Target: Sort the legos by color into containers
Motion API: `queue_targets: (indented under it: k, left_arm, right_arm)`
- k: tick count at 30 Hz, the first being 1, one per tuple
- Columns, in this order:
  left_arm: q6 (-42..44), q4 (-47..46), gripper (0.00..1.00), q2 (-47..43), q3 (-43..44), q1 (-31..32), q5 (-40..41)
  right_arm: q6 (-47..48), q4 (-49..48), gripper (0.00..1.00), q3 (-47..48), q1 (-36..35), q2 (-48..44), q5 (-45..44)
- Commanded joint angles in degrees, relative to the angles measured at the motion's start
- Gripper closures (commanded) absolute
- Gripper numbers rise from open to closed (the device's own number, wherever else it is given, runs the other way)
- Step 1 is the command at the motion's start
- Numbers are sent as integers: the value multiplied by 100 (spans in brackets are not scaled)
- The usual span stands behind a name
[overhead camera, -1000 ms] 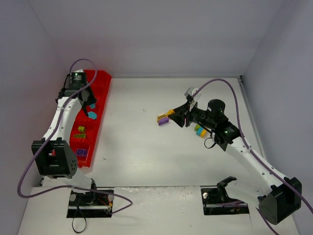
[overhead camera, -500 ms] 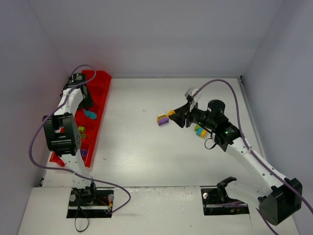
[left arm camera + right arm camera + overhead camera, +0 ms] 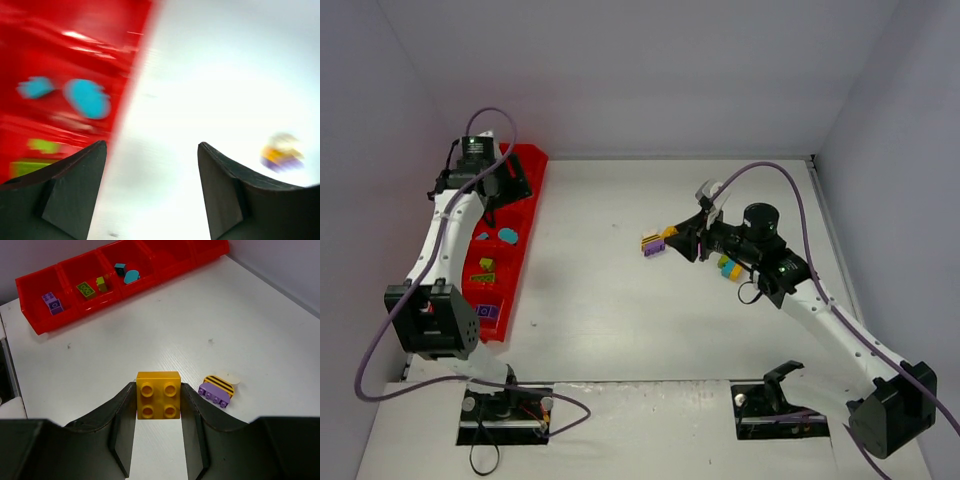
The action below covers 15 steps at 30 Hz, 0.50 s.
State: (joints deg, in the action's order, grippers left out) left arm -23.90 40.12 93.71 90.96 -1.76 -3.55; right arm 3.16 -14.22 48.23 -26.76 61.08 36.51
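My right gripper (image 3: 158, 390) is shut on an orange four-stud brick (image 3: 158, 395), held above the table; from above the gripper (image 3: 672, 237) hangs mid-table. Just beside it lies a purple brick with a yellow-and-black striped top (image 3: 217, 388) (image 3: 653, 244). The red tray (image 3: 525, 200) runs along the left side. Its compartments hold two teal pieces (image 3: 507, 236), lime bricks (image 3: 484, 271) and a purple brick (image 3: 488, 312). My left gripper (image 3: 503, 190) hovers over the tray's far half, open (image 3: 152, 145) with nothing between its fingers. The left wrist view is motion-blurred.
A teal brick and a yellow brick (image 3: 728, 268) lie on the table under my right forearm. White walls enclose the table on three sides. The tray's far compartments (image 3: 190, 252) look empty.
My left gripper has opened and swung over the tray's far end; a second teal piece now lies in the tray. The right arm and its orange brick have not moved.
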Motion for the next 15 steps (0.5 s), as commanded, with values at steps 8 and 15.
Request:
queue_targets:
  k: [8, 15]
  left_arm:
    - [-1494, -776, 31, -1109, -351, 2082, -3256]
    - [-1706, -927, 30, -969, -140, 2865, -3696]
  right_arm:
    - [405, -310, 100, 459, -110, 141, 444]
    - [589, -187, 99, 556, -189, 150, 576]
